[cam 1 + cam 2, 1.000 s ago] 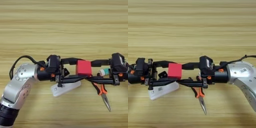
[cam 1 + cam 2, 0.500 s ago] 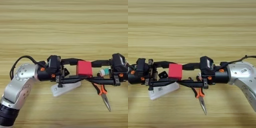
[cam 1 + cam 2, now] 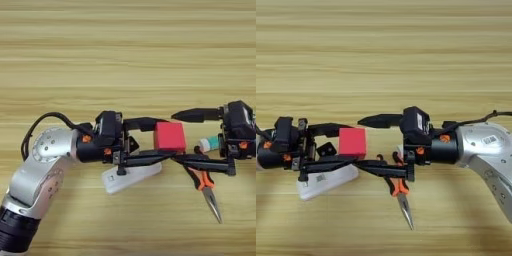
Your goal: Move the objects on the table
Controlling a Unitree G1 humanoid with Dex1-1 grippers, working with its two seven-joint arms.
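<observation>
Both pincers meet mid-tabletop (image 3: 125, 50): left pincer (image 3: 157, 140) gripping the red cube, right pincer (image 3: 368, 142) spread wide, gripping nothing. White device (image 3: 131, 177) at 7 o'clock of the cube, pliers (image 3: 205, 187) at 4, tube (image 3: 211, 144) at 3. Judging by the cluster, the right pincer's fingers have moved apart, off the cube.

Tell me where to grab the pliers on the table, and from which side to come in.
Take the pliers at the orange-black handles, not the thin nose that tapers to a point toward the near edge. The handles lie under the right gripper, whose lower finger crosses them, so I would lift it first, then come straight down with the fingers either side of both handles. The nose looks too slim to hold firmly.
</observation>
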